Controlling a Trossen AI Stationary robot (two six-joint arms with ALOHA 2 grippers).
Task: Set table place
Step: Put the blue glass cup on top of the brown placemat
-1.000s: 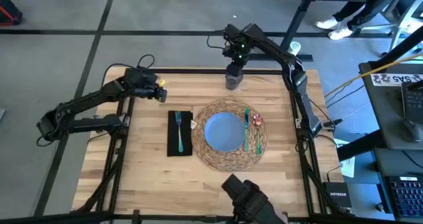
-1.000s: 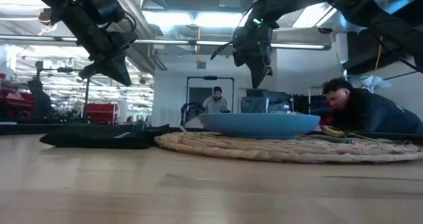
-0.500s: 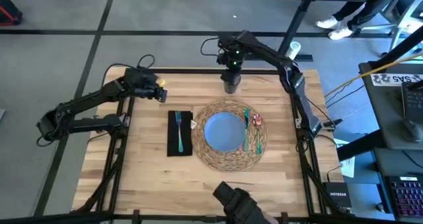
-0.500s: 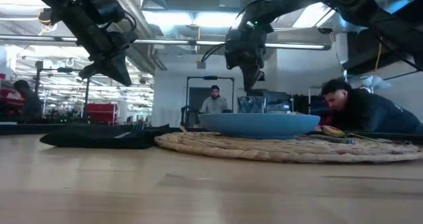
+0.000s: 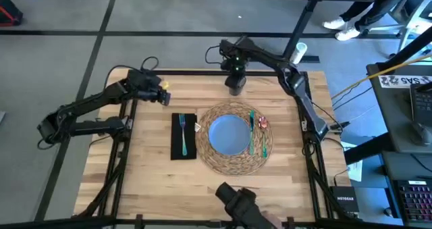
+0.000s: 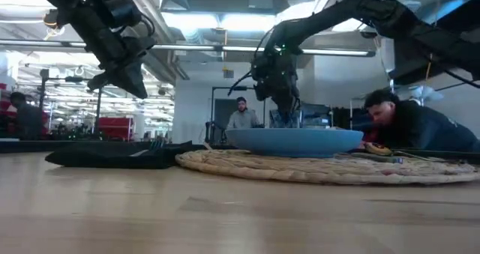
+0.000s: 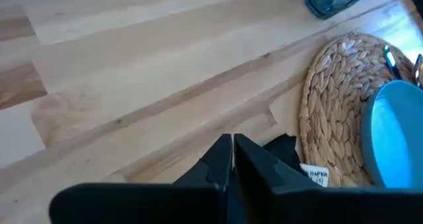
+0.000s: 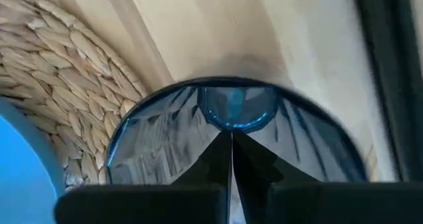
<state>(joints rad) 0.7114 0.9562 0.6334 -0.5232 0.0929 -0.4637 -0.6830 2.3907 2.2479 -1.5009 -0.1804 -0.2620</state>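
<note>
Bench: light wood planks, black frame, grey floor around; people visible in the room beyond. Place setting mid-bench: woven placemat carrying blue plate and cutlery; black napkin with teal fork just beside the mat. Blue glass near the far edge. Right end effector directly above the glass, fingers pressed together, empty. Left end effector raised over the far-left corner, fingers together, holding nothing.
</note>
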